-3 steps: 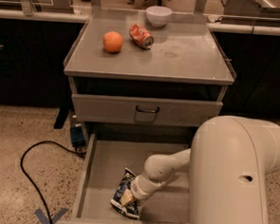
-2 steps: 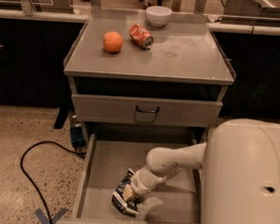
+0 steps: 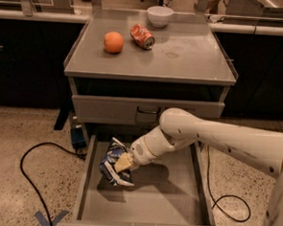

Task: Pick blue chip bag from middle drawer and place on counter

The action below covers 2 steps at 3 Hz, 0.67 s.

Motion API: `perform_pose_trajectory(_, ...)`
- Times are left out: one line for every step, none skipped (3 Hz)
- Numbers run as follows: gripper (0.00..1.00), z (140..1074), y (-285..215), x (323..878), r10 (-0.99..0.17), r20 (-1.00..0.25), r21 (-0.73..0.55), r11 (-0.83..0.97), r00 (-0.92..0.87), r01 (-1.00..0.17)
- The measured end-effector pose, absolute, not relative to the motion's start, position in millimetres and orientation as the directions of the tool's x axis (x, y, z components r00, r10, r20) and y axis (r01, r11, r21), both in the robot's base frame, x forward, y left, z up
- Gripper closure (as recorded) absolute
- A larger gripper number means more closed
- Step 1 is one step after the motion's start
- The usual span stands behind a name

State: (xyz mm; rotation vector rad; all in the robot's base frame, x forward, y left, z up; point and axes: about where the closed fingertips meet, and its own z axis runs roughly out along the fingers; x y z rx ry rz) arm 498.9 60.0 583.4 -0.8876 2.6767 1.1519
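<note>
Camera view looks down on the open middle drawer (image 3: 174, 198), pulled out at the bottom of the cabinet. The white arm (image 3: 217, 138) reaches into the drawer from its right side, and the pincer (image 3: 123, 162) sits over the drawer's left half, closed narrow on the blue chip bag (image 3: 108, 170). The bag hangs crumpled and tilted in the pincer, near the drawer's left wall, with its shadow on the drawer floor just below. Directly above the drawer is a shut shallow drawer front (image 3: 103, 108), and higher still the worktop (image 3: 183, 55), which carries an orange (image 3: 113, 41), a crushed soda can (image 3: 142, 36) and a white bowl (image 3: 160, 16). A black cable (image 3: 25, 168) loops on the ground left of the drawer.
</note>
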Motion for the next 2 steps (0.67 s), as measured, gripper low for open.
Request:
perform_pose_trajectory(1.00, 673.7, 60.6, 504.7, -0.481, -0.401, 0.637, 0.466, -0.780, -0.614)
perform_pose_trajectory(1.00, 673.5, 60.7, 504.6, -0.481, -0.400, 0.637, 0.466, -0.780, -0.614)
